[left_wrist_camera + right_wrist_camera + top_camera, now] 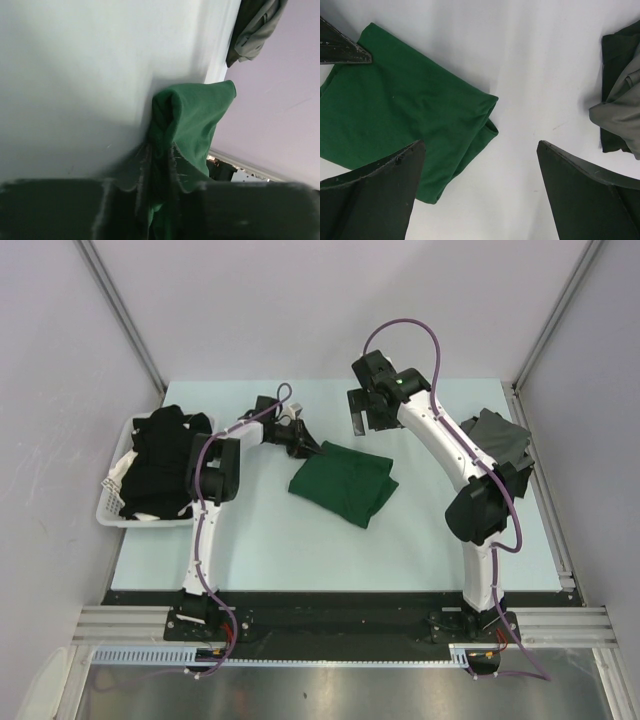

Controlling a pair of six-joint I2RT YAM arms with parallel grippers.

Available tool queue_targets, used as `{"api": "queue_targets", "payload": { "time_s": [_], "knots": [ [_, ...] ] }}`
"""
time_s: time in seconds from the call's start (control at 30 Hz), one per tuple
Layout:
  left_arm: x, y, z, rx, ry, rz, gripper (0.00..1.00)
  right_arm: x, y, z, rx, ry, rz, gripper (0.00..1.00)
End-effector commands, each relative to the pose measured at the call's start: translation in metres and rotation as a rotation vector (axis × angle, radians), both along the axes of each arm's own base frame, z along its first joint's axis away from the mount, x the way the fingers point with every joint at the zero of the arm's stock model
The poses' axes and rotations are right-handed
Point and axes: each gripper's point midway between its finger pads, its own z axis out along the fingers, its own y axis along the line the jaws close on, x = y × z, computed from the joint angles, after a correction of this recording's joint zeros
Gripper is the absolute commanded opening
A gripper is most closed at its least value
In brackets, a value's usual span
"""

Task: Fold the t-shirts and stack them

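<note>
My L claw (157, 172) clenches green t-shirt (343, 482) edge, frame centre; R claw (480, 147) gapes wide above it; grey t-shirt (497, 435) at right edge; black t-shirts (160, 462) in basket (108, 502), left.

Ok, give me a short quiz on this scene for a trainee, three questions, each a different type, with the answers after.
1. True or false: the right gripper is holding the green t-shirt.
2. Multiple choice: where do the black t-shirts lie? A, in the white basket. B, under the green t-shirt. C, in the right gripper.
3. Fill in the blank: the left gripper pinches an edge of the ____ t-shirt.

Key
1. False. It stands open and empty.
2. A.
3. Green.
</note>
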Motion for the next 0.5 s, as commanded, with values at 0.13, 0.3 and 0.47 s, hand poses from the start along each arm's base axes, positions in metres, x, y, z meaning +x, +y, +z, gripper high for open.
{"api": "queue_targets", "payload": {
  "time_s": [0.13, 0.3, 0.47],
  "knots": [
    [0.000, 0.016, -0.026, 0.192, -0.027, 0.026, 0.00, 0.003, 0.002, 0.030, 0.052, -0.078, -0.003, 1.00],
    [0.012, 0.030, -0.012, 0.311, -0.122, 0.081, 0.00, 0.002, 0.007, 0.032, 0.013, -0.101, 0.017, 1.00],
    [0.027, 0.055, 0.012, 0.475, -0.258, 0.140, 0.00, 0.004, -0.002, 0.051, -0.134, -0.247, -0.070, 1.00]
  ]
}}
